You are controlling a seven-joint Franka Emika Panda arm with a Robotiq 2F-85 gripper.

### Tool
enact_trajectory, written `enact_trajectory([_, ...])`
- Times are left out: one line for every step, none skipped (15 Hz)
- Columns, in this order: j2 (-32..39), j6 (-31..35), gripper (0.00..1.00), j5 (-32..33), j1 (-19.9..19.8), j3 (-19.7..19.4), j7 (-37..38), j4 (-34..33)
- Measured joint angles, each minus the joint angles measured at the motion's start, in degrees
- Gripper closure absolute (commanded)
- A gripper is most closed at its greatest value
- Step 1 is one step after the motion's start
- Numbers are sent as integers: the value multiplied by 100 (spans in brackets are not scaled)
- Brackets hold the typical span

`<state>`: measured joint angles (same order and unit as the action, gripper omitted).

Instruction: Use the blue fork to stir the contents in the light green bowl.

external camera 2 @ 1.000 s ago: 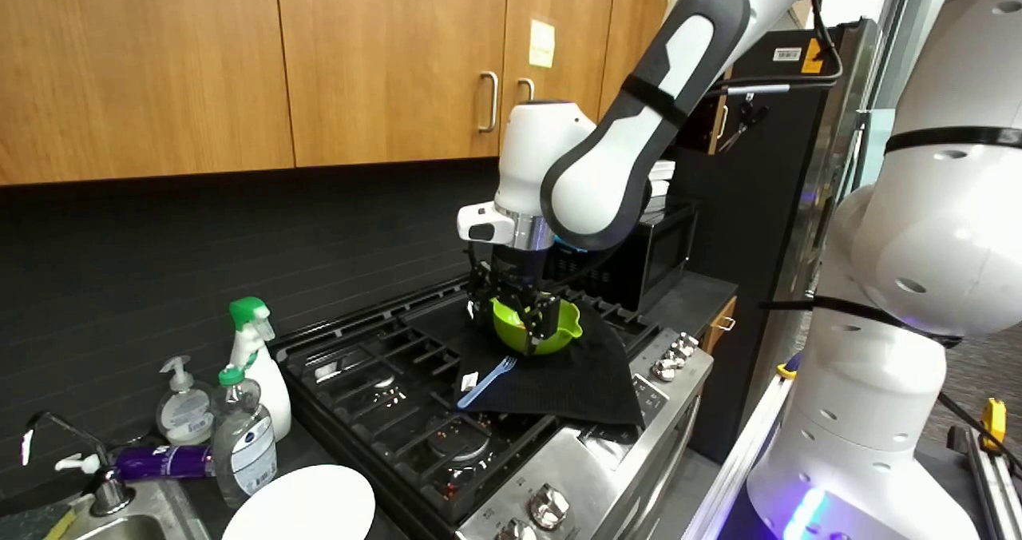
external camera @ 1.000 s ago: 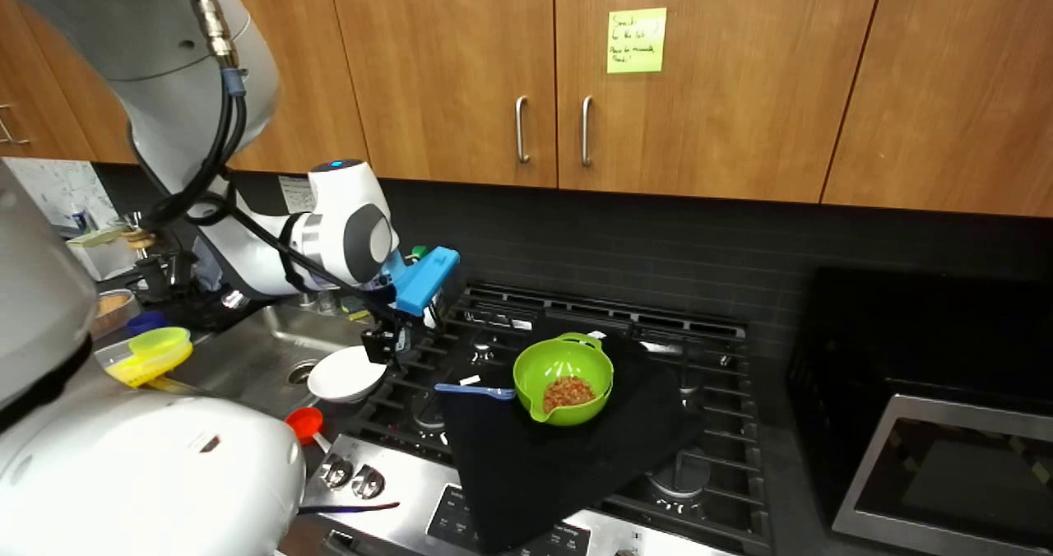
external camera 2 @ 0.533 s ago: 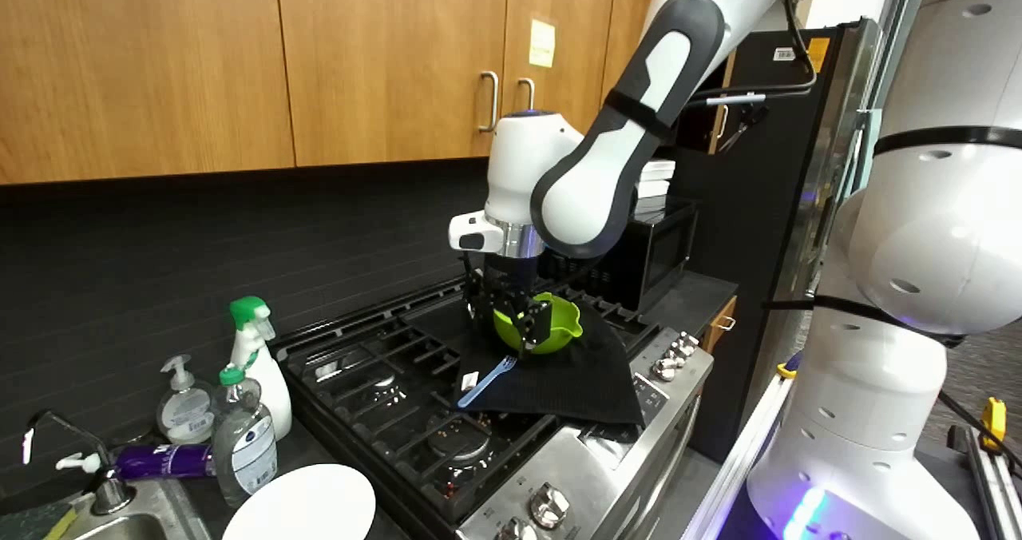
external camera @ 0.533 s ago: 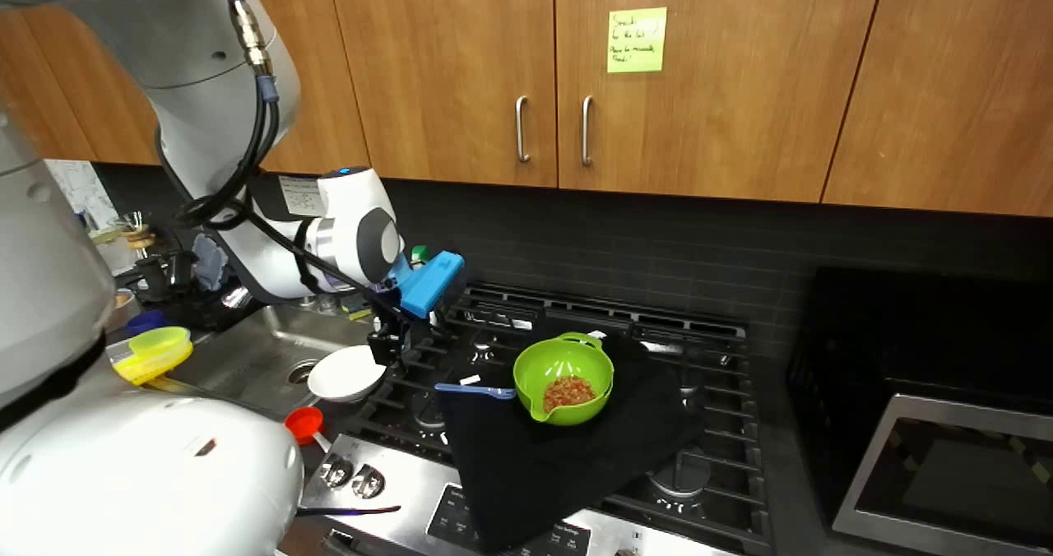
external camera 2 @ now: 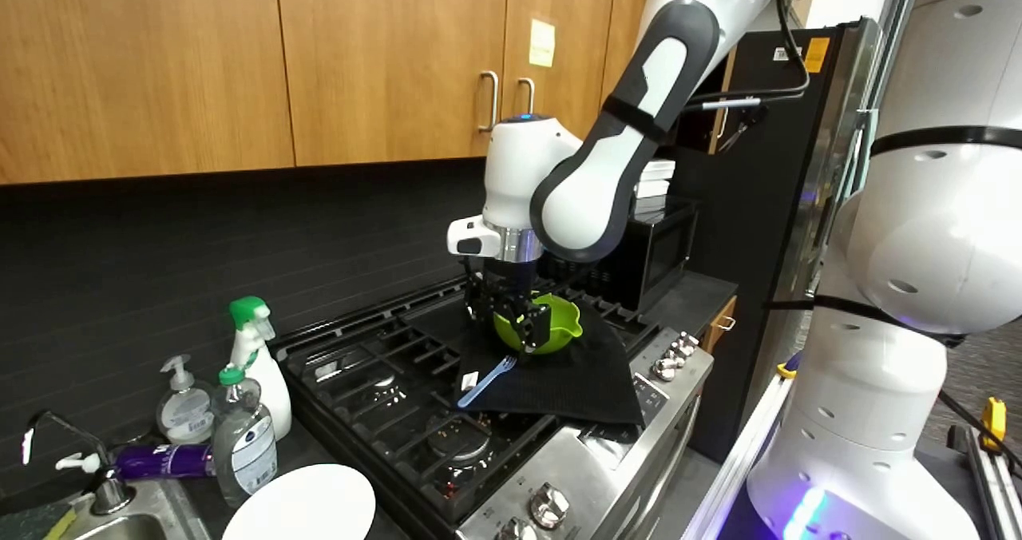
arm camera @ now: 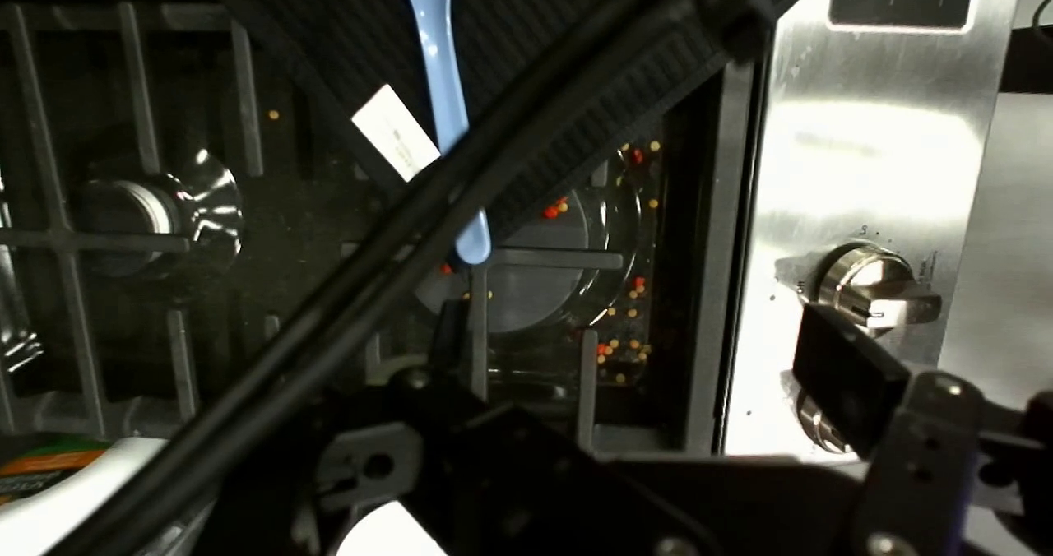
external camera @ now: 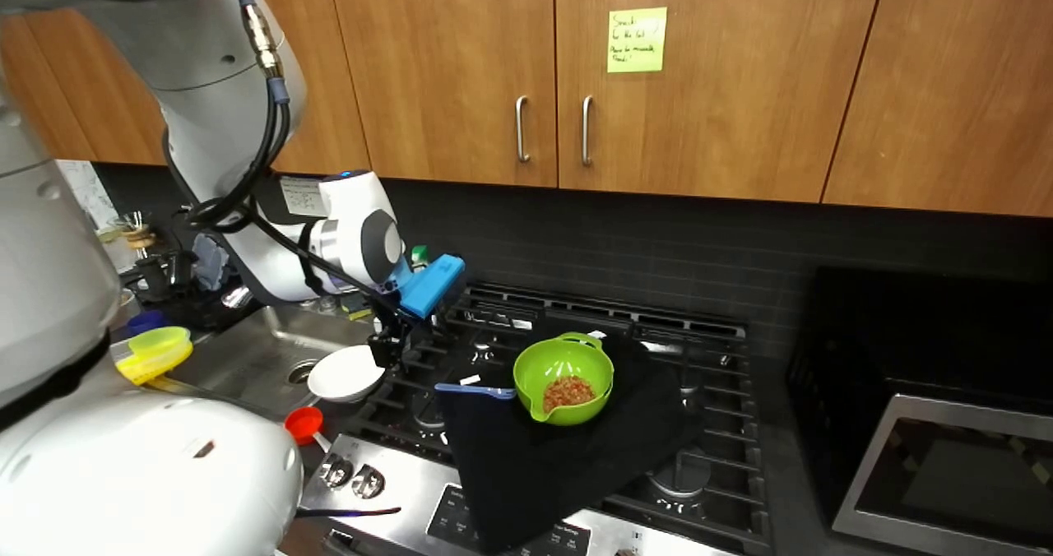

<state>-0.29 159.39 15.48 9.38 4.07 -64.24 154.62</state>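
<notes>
The blue fork (external camera: 473, 391) lies on the black cloth, its tines close to the light green bowl (external camera: 535, 367). Its handle (arm camera: 444, 79) runs over the cloth's edge onto the burner in the wrist view, partly crossed by a dark cable. Inside the bowl sits a small brown heap, the contents (external camera: 568, 391). My gripper (arm camera: 642, 350) is open, its fingers wide apart with nothing between them. In an exterior view the gripper (external camera: 391, 350) hangs left of the fork, above the stove's left side. In an exterior view it covers part of the bowl (external camera 2: 565, 320).
Black cloth (external camera 2: 571, 396) covers part of the stove grates (external camera: 716, 424). A white dish (external camera: 341, 375) and a red measuring cup (external camera: 304, 421) stand left of the stove by the sink (external camera: 247, 367). Bottles (external camera 2: 247, 444) stand beside the stove. Wooden cabinets (external camera: 444, 62) hang above.
The arm has come down slightly, shifting right in one exterior view and left in the other; it barely moves in the last half second. Fork and bowl stay put.
</notes>
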Motion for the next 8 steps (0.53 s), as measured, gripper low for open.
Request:
enact_trajectory([2, -14, 0, -57, 0, 15, -8, 3])
enact_trajectory([3, -62, 0, -118, 0, 40, -14, 4])
enact_trajectory([3, -163, 0, -122, 0, 65, -12, -2])
enact_trajectory([3, -308, 0, -117, 0, 92, -12, -16])
enact_trajectory([2, -457, 0, -105, 1, 116, -12, -31])
enact_trajectory([-56, -726, 0, -182, -3, 123, -145, -63])
enact_trajectory([-177, -1089, 0, -274, -17, 122, -351, -137])
enact_trajectory([-328, -1470, 0, -324, -30, 120, -532, -243])
